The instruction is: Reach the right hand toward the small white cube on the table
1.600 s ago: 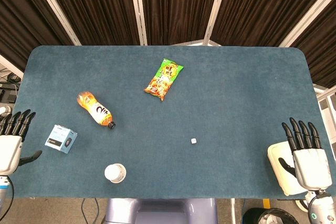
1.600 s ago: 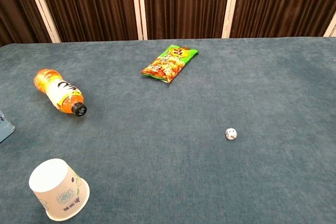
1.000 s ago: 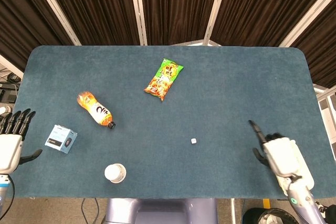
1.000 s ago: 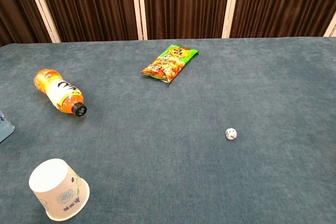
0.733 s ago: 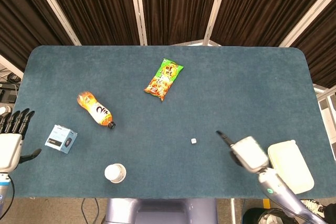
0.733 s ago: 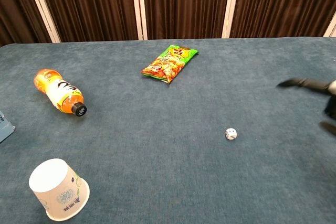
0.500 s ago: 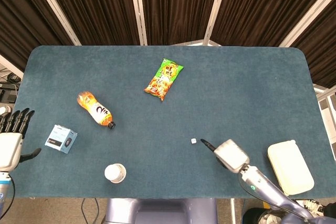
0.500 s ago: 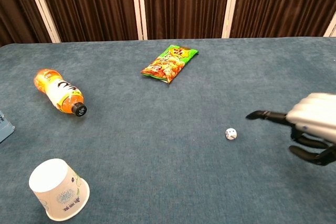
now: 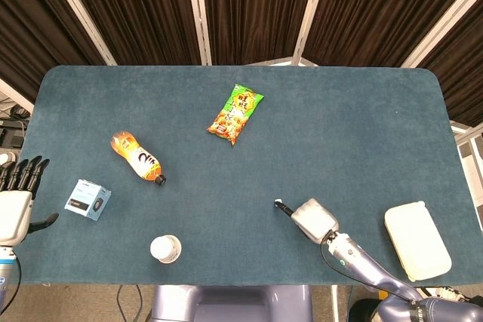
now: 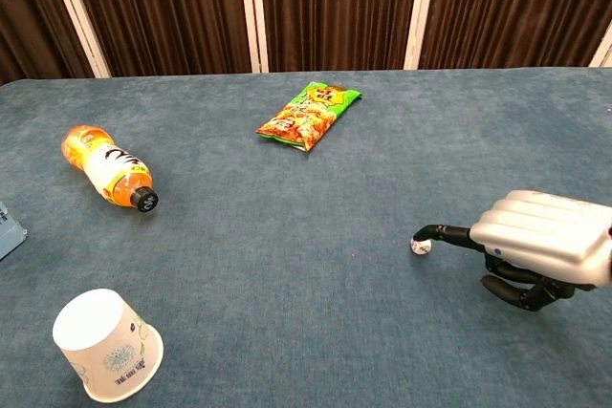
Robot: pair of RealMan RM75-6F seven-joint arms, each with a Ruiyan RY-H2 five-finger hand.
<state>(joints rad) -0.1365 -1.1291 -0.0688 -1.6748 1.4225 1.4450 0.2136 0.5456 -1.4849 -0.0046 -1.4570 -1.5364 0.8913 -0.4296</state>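
Observation:
The small white cube point(image 9: 278, 203) point(image 10: 418, 246) lies on the blue table point(image 9: 339, 133), right of centre and near the front. My right hand point(image 9: 311, 219) point(image 10: 540, 236) is just right of it, low over the cloth, holding nothing. One dark finger point(image 10: 445, 232) stretches out to the cube, and its tip is at the cube's top edge. The other fingers curl under the silver palm. My left hand point(image 9: 16, 201) is off the table's left edge, fingers spread and empty.
An orange bottle point(image 9: 137, 158) point(image 10: 107, 167) lies at the left. A snack bag point(image 9: 236, 113) point(image 10: 310, 114) is at mid-back, and an upturned paper cup point(image 9: 165, 248) point(image 10: 105, 345) at front left. A blue box point(image 9: 87, 199) sits far left. A white container point(image 9: 417, 239) sits near the right edge.
My right hand has swept left from the table's right edge, turned on its side, and its outstretched fingertip now meets the cube. The cube and my left hand have not moved.

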